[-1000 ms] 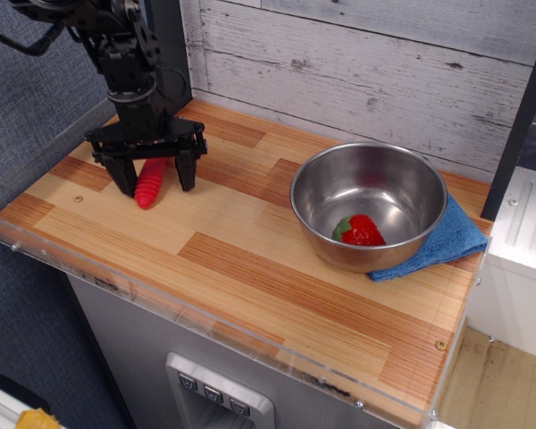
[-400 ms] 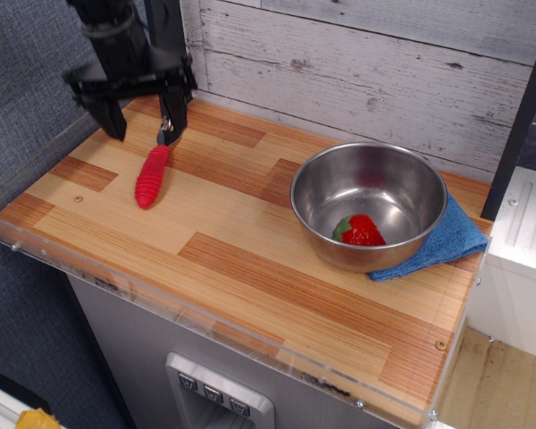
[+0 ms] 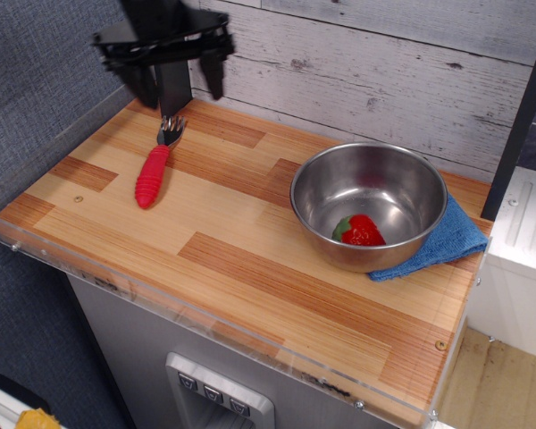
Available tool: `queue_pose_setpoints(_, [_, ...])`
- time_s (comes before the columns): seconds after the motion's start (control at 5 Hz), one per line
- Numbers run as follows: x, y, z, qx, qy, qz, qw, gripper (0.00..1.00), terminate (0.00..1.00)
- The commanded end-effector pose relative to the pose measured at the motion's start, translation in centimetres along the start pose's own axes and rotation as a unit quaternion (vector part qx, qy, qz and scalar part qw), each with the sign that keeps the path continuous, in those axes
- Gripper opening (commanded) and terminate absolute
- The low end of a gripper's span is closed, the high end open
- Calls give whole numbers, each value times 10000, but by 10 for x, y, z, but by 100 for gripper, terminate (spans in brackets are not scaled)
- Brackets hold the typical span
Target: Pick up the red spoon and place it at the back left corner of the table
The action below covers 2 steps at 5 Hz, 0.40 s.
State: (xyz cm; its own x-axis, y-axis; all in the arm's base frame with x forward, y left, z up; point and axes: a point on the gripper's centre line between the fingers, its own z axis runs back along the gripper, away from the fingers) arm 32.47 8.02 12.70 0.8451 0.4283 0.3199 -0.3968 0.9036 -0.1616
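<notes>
The red spoon point(image 3: 152, 173) lies flat on the wooden table point(image 3: 250, 259) near its back left part, red ribbed handle toward the front, silver pronged head pointing to the back wall. My gripper point(image 3: 177, 82) is black, open and empty. It hangs well above the table, over the back left corner, above and behind the spoon's head, not touching it.
A steel bowl point(image 3: 368, 204) with a red strawberry point(image 3: 361, 231) inside stands at the right on a blue cloth point(image 3: 445, 238). A clear acrylic rim point(image 3: 161, 308) edges the table front and left. A white plank wall point(image 3: 357, 63) stands behind.
My gripper has let go of the spoon, risen from the table and moved right and back. The spoon stays where it was set down.
</notes>
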Motion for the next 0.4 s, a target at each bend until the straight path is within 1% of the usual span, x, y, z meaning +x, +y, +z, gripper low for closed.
queue_pose_setpoints(0.0, [-20, -40, 28, -323, -260, -443, 9982, 100, 0])
queue_pose_setpoints(0.2, [-25, -47, 31, -330, -298, -563, 9974, 100, 100])
